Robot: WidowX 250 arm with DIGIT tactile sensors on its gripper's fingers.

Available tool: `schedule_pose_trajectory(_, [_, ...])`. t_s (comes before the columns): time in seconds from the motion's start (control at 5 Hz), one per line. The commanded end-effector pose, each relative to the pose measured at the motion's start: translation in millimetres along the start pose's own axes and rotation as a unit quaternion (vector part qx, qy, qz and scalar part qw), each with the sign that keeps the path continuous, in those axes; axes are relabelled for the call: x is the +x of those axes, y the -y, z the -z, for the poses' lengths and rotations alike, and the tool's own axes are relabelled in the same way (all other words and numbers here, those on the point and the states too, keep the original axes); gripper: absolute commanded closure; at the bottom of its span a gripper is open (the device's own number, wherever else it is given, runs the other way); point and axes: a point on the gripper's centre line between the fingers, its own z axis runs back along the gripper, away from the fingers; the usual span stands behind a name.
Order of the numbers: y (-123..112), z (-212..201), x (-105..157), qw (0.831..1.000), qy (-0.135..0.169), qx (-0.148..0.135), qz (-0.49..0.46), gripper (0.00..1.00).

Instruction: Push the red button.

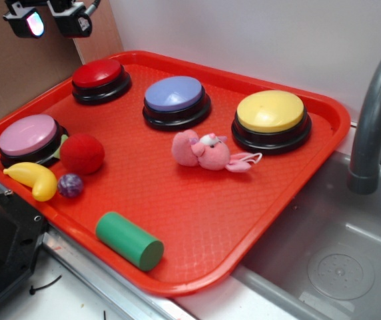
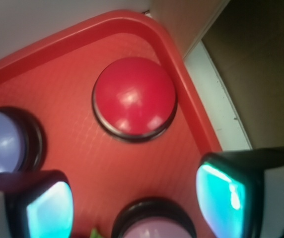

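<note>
Wrist view: red button (image 2: 134, 98) below spread pincer (image 2: 134, 198), seemingly untouched.

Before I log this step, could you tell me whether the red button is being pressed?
Not pressed: the tool hangs above the red button, and the wrist view shows its dome clear.

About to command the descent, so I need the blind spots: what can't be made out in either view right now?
- Gripper: exterior view cuts it at the top edge; its height above the red button is unclear.
- Fingers: wrist view shows only blurred tips at the bottom edge.
- Pink-topped button: cut off by the wrist view's bottom edge.
- Faucet: cut off by the exterior view's right edge.
</note>
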Motion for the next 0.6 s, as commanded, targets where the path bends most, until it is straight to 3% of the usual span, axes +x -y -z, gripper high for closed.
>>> schedule_pose_trajectory(0.0, [3.7, -28.3, -10.2, 0.999, 0.036, 0.000, 0.017, 0.00])
schedule_pose_trajectory(0.4, [8.0, -37.0, -17.6, 0.999, 0.037, -0.004, 0.032, 0.00])
